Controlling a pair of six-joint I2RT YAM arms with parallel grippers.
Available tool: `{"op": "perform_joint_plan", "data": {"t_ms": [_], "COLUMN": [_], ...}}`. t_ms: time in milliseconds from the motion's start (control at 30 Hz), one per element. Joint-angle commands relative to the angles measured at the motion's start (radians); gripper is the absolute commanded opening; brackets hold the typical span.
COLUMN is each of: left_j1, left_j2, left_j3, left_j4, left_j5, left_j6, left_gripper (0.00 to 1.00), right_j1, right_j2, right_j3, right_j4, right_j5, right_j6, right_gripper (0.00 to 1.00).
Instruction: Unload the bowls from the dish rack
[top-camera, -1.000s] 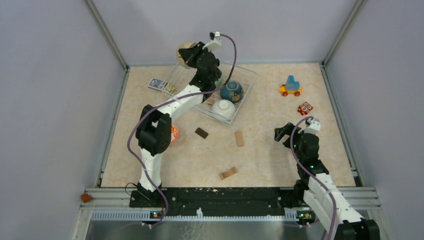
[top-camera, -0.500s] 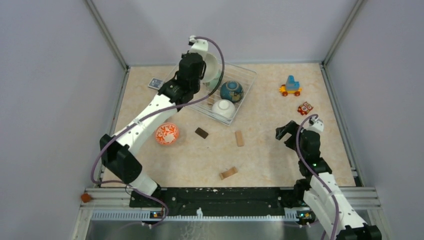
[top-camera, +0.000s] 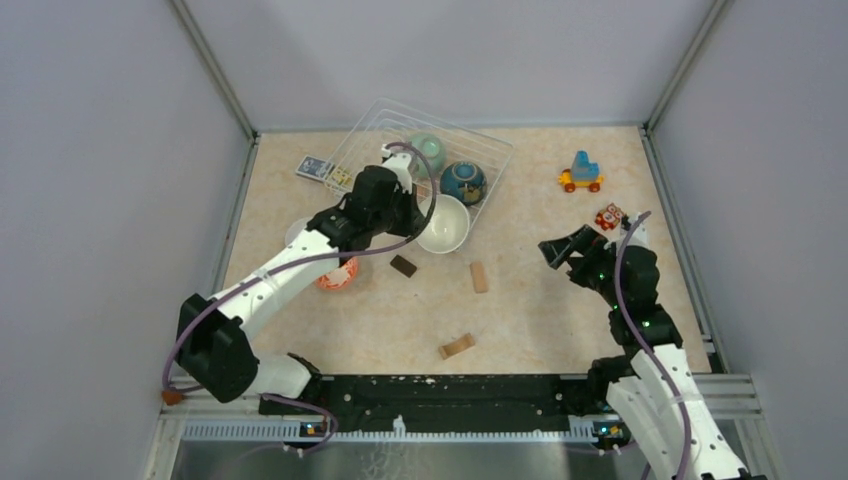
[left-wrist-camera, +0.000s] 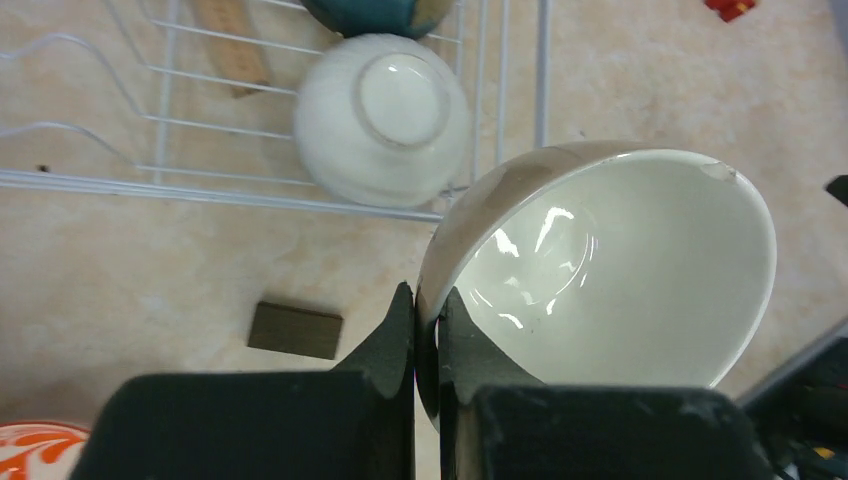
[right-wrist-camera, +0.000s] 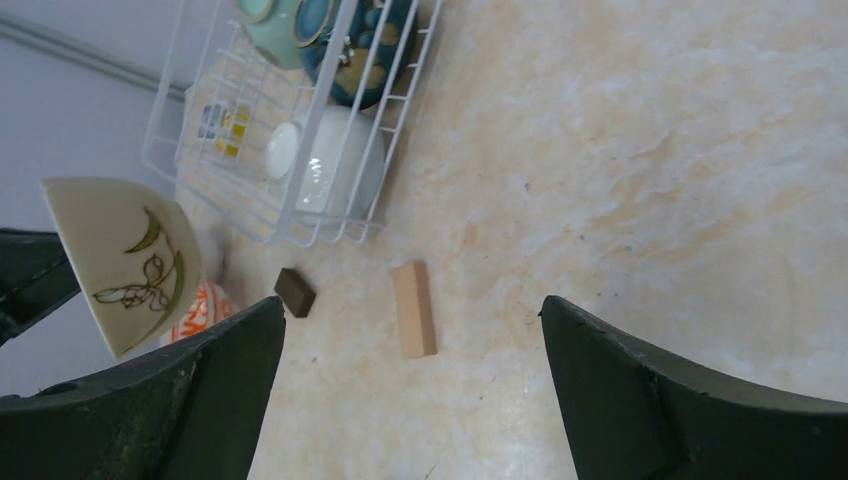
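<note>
The left fingers (left-wrist-camera: 398, 335) pinched the rim of the beige bowl (left-wrist-camera: 620, 260) (centre of frame). The right fingers (right-wrist-camera: 640, 390) stood wide apart, holding nothing.

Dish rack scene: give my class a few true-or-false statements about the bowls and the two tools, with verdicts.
1. The left tool is shut on the beige bowl at its rim. True.
2. The right tool grips a bowl. False: it is open and empty.
3. The white bowl in the dish rack lies upside down. True.
4. The orange-patterned bowl sits inside the rack. False: it stands on the table, outside it.
</note>
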Motion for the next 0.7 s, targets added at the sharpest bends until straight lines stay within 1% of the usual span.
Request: {"op": "perform_joint_plan", "data": {"t_ms": [0,100,200,300,367,433,567,633,667], "left_j1": [-0.003,-0.002,-0.003,-0.005,-0.017,-0.044,-0.135,-0.184,-0.200], "left_j2": [-0.080,-0.071,-0.053,-0.023,0.003,0.029,0.093,0.126,0.135], "left_j3": [-0.013,-0.028,-0.034,-0.018,0.001,0.029,0.117,0.158,0.172], "left_j4": [0.169,0.180,0.203,0.201,0.176,0.143,0.076,0.047,0.042], "left_j5": [0.213,0.247,0.270,0.274,0.223,0.143,-0.032,-0.096,-0.122], "left_j6": [-0.149,-0.186,-0.218,-0.244,-0.252,-0.243,-0.198,-0.182,-0.175], "left_gripper": [0.00,0.00,0.00,0.00,0.00,0.00,0.00,0.00,0.00], "right_j1": [0.006,0.005,0.026,0.094,0.143,0.196,0.327,0.406,0.434], "right_j2": [-0.020,0.031,0.094,0.141,0.162,0.187,0.285,0.353,0.381], "right_j3": [0.062,0.149,0.231,0.287,0.323,0.367,0.466,0.509,0.528], "right_j4": [0.025,-0.048,-0.103,-0.134,-0.146,-0.170,-0.233,-0.268,-0.280], "right_j5": [-0.183,-0.218,-0.242,-0.195,-0.135,-0.067,0.092,0.172,0.202], "right_j6": [-0.032,-0.065,-0.107,-0.132,-0.142,-0.147,-0.163,-0.171,-0.176], "right_gripper": [0.96,0.89,0.77,0.74,0.74,0.74,0.74,0.69,0.68]}}
